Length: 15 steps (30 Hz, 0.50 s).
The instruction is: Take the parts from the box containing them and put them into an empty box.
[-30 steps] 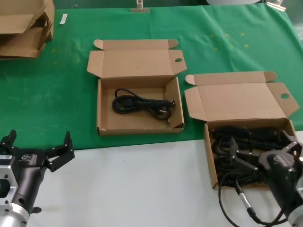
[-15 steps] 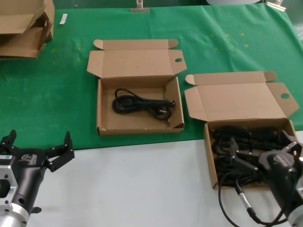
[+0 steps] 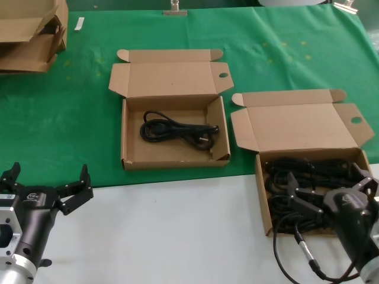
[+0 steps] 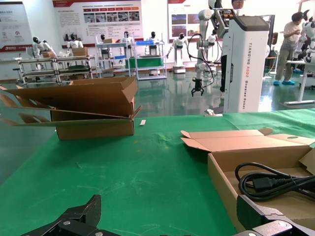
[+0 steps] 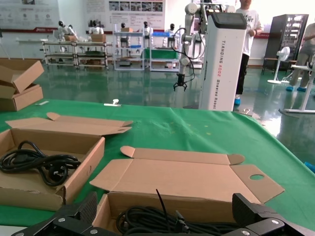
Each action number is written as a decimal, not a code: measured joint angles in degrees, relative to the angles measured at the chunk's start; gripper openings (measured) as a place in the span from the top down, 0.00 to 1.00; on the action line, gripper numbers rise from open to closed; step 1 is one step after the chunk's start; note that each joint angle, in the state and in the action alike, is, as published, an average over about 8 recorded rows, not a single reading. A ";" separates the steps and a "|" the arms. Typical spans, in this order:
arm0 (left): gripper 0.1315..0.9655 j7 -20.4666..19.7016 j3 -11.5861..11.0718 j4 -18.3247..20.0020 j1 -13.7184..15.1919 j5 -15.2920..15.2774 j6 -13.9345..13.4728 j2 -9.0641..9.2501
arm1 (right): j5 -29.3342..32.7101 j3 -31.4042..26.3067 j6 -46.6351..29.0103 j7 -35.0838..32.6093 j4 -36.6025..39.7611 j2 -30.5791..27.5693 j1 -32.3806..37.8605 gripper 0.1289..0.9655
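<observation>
Our right gripper [image 3: 324, 190] hangs over the full box [image 3: 263, 195], jaws wide open on nothing, above its cords [image 3: 296, 168]. Left gripper [image 3: 47, 180], jaws spread, waits near the other box [image 3: 172, 160] holding one cord [image 3: 177, 130].

Bright even light; soft shadows; sharp

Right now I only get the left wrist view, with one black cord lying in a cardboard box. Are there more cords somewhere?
Observer: Yes. A second box on the robot's right holds a tangled pile of cords.
Operator: Is anything reaching for them?
Observer: The right gripper hangs over that pile, jaws open, gripping nothing that I can see.
Operator: And that box's lid?
Observer: The lid is folded back open, on the side away from the robot.
</observation>
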<state>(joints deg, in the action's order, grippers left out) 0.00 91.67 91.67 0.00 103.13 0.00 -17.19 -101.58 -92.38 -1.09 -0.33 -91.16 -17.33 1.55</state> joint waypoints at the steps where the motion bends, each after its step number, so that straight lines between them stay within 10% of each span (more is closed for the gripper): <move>1: 0.00 0.00 0.00 0.00 0.00 0.00 0.00 0.00 | 0.00 0.00 0.00 0.00 0.00 0.00 0.00 0.00; 15: 0.00 0.00 0.00 0.00 0.00 0.00 0.00 0.00 | 0.00 0.00 0.00 0.00 0.00 0.00 0.00 0.00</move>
<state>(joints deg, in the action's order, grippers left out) 0.00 91.67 91.67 0.00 103.13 0.00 -17.19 -101.58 -92.38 -1.09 -0.33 -91.16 -17.33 1.55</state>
